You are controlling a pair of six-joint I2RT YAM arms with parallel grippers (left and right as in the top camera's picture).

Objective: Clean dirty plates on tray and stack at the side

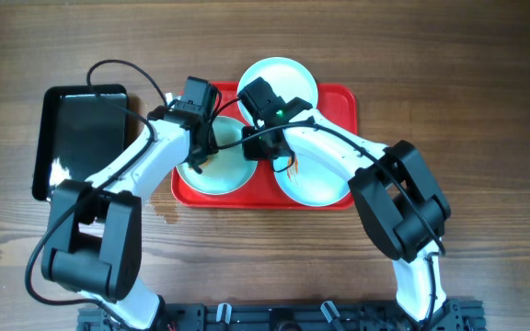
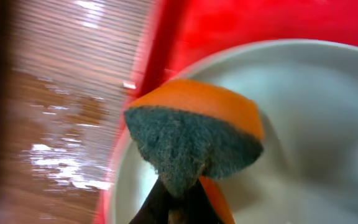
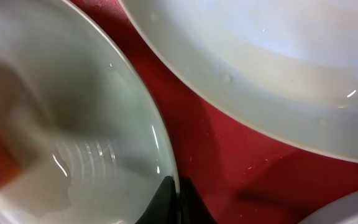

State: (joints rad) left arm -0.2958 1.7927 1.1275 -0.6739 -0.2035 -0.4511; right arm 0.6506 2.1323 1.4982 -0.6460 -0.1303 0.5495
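Left arm (image 1: pixel 145 165) bent over plate (image 1: pixel 221 180); fingers (image 2: pixel 154 208) pinching sponge (image 2: pixel 191 137).

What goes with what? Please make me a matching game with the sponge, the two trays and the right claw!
Things:
1. sponge
2. red tray
3. black tray
4. right claw

Clues:
A. lies on the wooden table, left of the other tray
B. pinched in the left claw
C. shut on the rim of the left plate
D. carries three plates

Pairs: 1-B, 2-D, 3-A, 4-C
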